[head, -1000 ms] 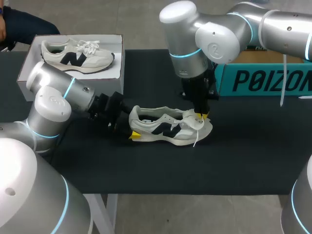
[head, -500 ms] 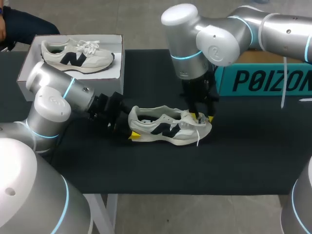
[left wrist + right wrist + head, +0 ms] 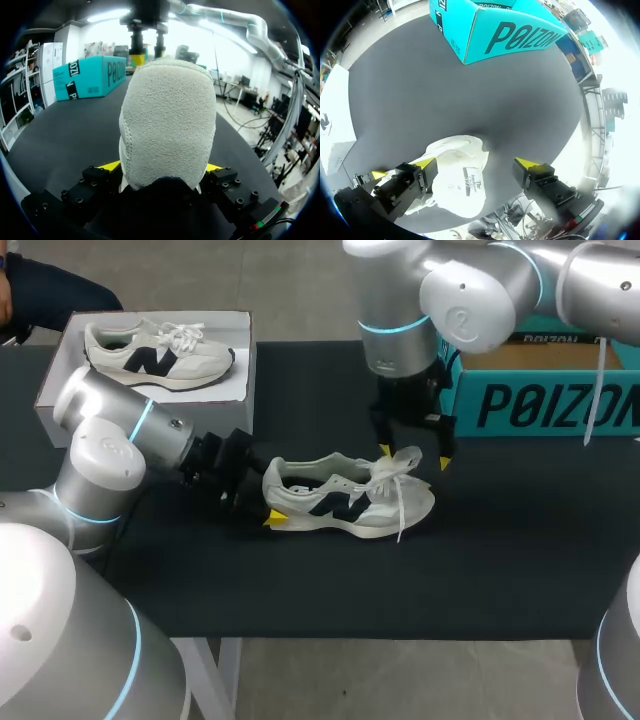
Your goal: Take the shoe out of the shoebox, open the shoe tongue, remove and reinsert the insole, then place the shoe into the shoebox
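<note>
Cream suede sneaker (image 3: pixel 345 500) on black mat (image 3: pixel 500 540), left gripper (image 3: pixel 161 166) clamping its heel, right gripper (image 3: pixel 414 456) spread wide over its laces, teal cardboard box (image 3: pixel 545 400) behind, white shoebox (image 3: pixel 60 380) with twin sneaker (image 3: pixel 158 352) past heel.

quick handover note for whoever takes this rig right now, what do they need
Left gripper: shut on the heel of the shoe, which stands on the black mat.
Right gripper: open, above the laces.
Second shoe lies in the white box, back left.
Done: shoe is out of the box.
Left: pull and refit the insole, box the shoe.
</note>
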Controlling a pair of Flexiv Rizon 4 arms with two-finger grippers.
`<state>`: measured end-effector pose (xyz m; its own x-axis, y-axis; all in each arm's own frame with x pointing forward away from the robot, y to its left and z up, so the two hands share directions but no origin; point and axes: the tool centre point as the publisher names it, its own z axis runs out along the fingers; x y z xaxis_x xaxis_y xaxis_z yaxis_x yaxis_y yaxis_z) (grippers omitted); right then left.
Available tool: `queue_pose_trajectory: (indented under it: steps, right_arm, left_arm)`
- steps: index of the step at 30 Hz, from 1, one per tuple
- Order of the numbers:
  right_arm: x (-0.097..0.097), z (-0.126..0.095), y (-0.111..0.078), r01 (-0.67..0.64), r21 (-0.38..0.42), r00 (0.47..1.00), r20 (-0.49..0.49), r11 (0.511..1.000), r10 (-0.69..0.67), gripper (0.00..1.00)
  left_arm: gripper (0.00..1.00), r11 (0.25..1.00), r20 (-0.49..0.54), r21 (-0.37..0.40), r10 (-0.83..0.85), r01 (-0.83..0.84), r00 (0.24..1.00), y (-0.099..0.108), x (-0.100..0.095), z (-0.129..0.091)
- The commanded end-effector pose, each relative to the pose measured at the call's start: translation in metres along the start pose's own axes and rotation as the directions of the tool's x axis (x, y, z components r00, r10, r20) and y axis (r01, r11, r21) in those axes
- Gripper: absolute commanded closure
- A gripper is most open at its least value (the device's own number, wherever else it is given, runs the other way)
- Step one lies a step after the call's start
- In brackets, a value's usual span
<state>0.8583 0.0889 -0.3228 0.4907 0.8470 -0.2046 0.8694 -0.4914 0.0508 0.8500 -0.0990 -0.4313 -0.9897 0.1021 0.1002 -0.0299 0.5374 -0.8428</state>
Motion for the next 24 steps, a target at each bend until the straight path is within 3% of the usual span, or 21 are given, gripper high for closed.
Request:
queue_pose_trajectory:
  steps: [1,10,15,20,24]
  right_arm:
    - [-0.004,-0.015,-0.005,0.01,-0.027,1.0,-0.016,1.0,-0.01,0.0]
    - [0.007,-0.04,-0.011,0.071,-0.051,0.997,-0.039,0.996,-0.073,0.0]
    - [0.012,-0.061,-0.015,0.22,-0.102,0.971,-0.07,0.97,-0.228,0.0]
    - [0.024,-0.077,-0.029,0.497,-0.136,0.84,-0.171,0.857,-0.515,0.0]
    - [0.028,-0.084,-0.04,0.629,-0.151,0.735,-0.204,0.762,-0.647,0.0]
  left_arm:
    - [1.0,1.0,-0.001,-0.003,0.0,0.0,1.0,0.0,0.0,0.001]
    - [1.0,1.0,-0.001,-0.003,0.0,0.0,1.0,0.0,0.0,0.001]
    - [1.0,1.0,-0.001,-0.003,0.0,0.0,1.0,0.0,0.0,0.001]
    - [1.0,1.0,-0.001,-0.003,0.0,0.0,1.0,0.0,0.0,0.001]
    - [1.0,1.0,-0.001,-0.003,0.0,0.0,1.0,0.0,0.0,0.001]
